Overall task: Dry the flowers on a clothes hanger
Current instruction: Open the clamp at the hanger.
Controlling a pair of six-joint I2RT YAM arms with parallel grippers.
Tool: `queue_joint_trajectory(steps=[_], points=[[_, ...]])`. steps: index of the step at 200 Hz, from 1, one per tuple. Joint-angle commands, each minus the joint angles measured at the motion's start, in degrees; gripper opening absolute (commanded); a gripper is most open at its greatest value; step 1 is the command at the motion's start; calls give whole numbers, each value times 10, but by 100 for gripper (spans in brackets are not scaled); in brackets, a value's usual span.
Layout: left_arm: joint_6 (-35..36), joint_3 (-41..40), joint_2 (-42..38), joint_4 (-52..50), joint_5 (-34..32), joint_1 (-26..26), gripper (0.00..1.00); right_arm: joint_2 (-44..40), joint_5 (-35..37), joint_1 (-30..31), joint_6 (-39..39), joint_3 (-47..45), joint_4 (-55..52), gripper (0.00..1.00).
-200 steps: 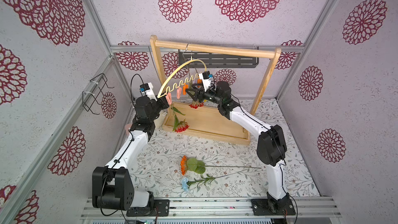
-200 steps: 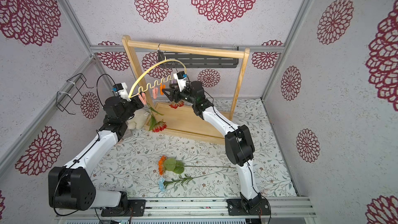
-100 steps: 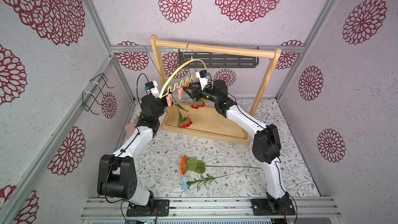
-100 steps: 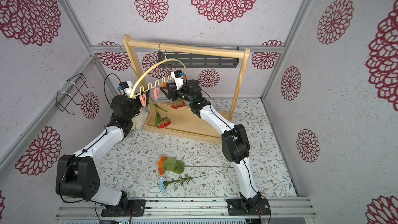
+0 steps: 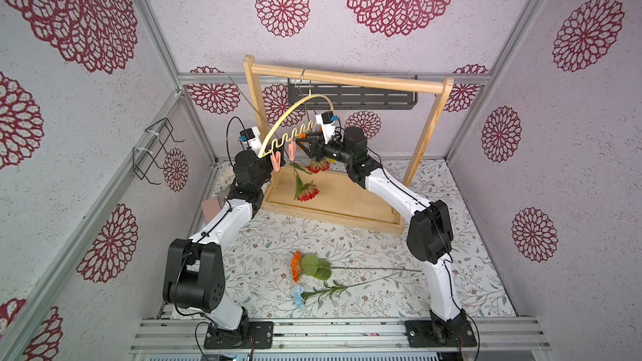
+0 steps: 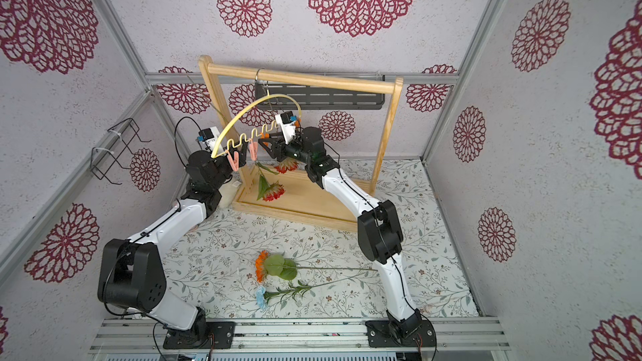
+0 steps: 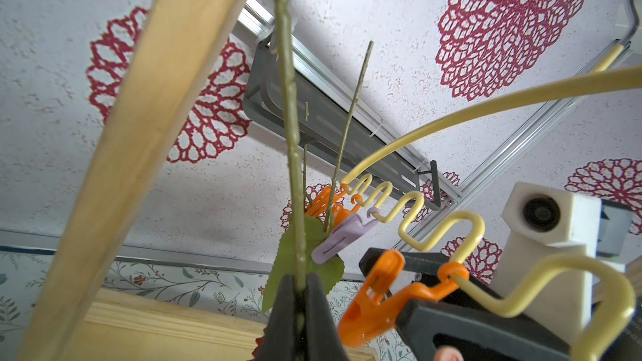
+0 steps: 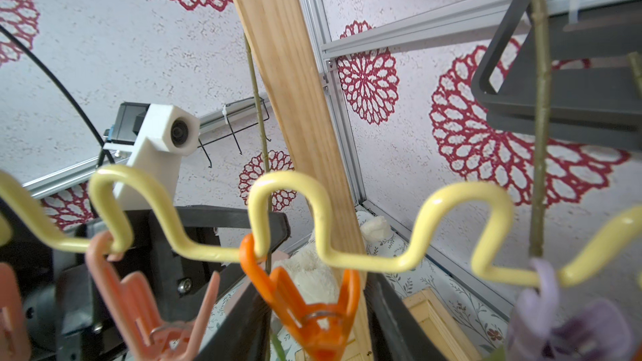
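**Red flower to orange pin: stem held, pin gripped**

1. Lower middle of both top views: orange flower (image 5: 297, 269) and blue flower (image 5: 298, 296). They lie side by side on the counter (image 5: 382, 248), untouched and well apart from both arms. Two left to hang.
2. Left hand (image 7: 301, 284): clamped together on the stem of a red flower (image 5: 307, 192), just beside a leaf. The bloom dangles over the rack's base at centre frame. The long bare stem runs up close past the rack (image 5: 347, 79) post.
3. Right hand (image 8: 314, 310): closed round the handles of the orange pin (image 7: 375, 307), a finger against each. The pin's mouth does not look sprung yet.
4. Hanger (image 8: 361, 261): upper middle of both top views, hooked on the rack's top bar. It is tilted, with the low end toward frame left. A lilac pin (image 7: 335, 243) already bites a stem. A second red flower (image 5: 319, 166) hangs just behind the right hand.

Handling note, as judgement:
- Press the handles fully before the stem moves in, since a half-open mouth will push the stem aside.
- Keep the right hand steady so the hooked hanger cannot swing.
- Feed bare stem, not leaf, deep into the mouth.
- Watch that the stem tip does not catch the post.
- Let the pin close first, and free the left hand only once the pin holds.
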Motion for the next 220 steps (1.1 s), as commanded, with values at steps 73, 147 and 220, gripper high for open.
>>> queue_joint_trajectory(steps=[73,147,220], points=[[-65,-37,-7,94,-19,-27,0,-46,-66,0,0,-12,16,25],[-80,-31,-10,88,18,-28,0,-85,-94,-3,-1,-73,50,22],[-107,-18,-19,93,35,-30,0,-88,-103,-3,0,-90,63,18]])
